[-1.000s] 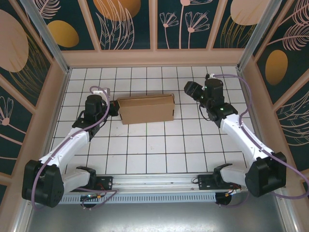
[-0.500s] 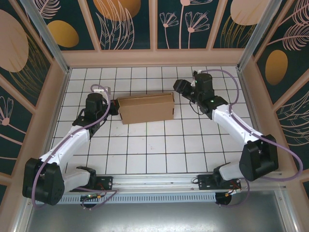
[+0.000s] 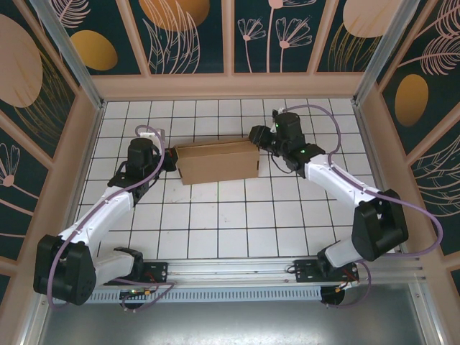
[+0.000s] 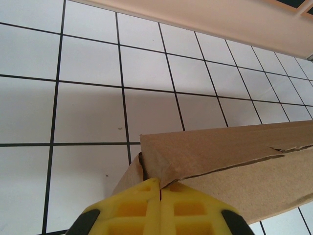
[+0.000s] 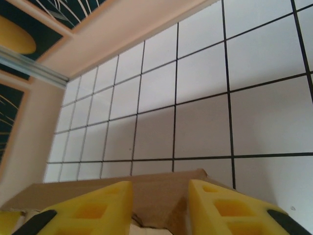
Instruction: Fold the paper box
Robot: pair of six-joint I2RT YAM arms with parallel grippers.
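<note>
Paper box (image 3: 218, 161) lies on the white tiled table (image 3: 215, 215), far centre. Left gripper (image 4: 160, 195) is pressed together, pinching the box's left-end edge. Right gripper (image 5: 160, 201) is spread, straddling the right-end top corner.

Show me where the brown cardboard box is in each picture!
Top external: the brown cardboard box lies in the far middle of the white tiled table, between the left gripper and the right gripper.
Left wrist: lower right, its corner meeting the closed yellow fingers.
Right wrist: along the bottom edge, behind the open yellow fingers.
Shared landmark: the table's black grid lines.
</note>
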